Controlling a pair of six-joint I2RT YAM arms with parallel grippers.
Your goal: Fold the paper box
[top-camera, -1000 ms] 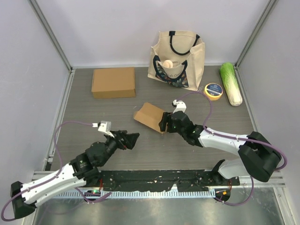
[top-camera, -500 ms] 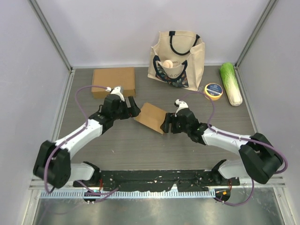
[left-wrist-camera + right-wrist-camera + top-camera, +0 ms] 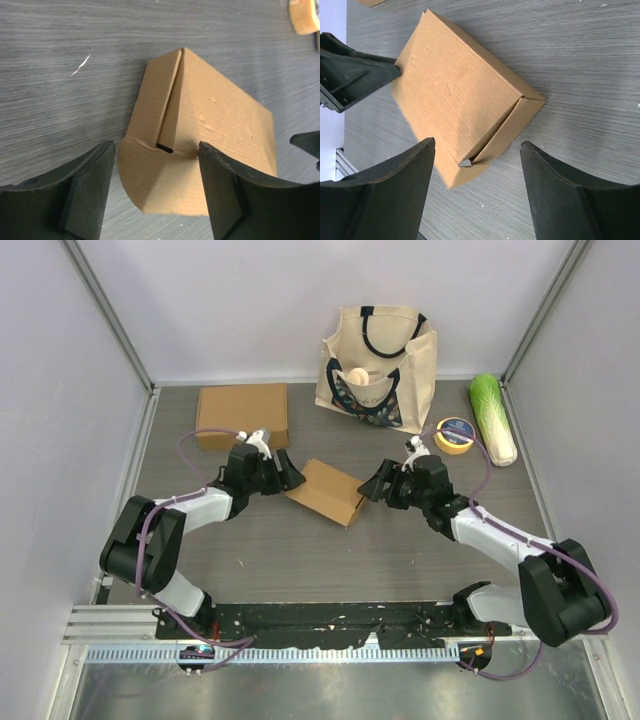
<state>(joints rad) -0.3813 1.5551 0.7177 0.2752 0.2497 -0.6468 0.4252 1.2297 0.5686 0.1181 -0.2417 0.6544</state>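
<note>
A small brown paper box (image 3: 326, 491) lies closed on the grey table's middle, between both grippers. In the left wrist view the box (image 3: 200, 135) shows a tucked side flap and a curved flap sticking out toward the camera. My left gripper (image 3: 285, 471) is open at the box's left end, its fingers (image 3: 85, 192) either side of that flap, not touching. My right gripper (image 3: 375, 483) is open at the box's right end, a little apart from it. In the right wrist view the box (image 3: 455, 95) lies beyond the open fingers (image 3: 395, 195).
A second flat brown box (image 3: 242, 416) lies at the back left. A canvas tote bag (image 3: 377, 365) stands at the back centre. A yellow tape roll (image 3: 456, 435) and a green cabbage (image 3: 493, 418) lie at the back right.
My left arm swung down from the near left to the box's left end. My right gripper drew back a little to the right, still open.
</note>
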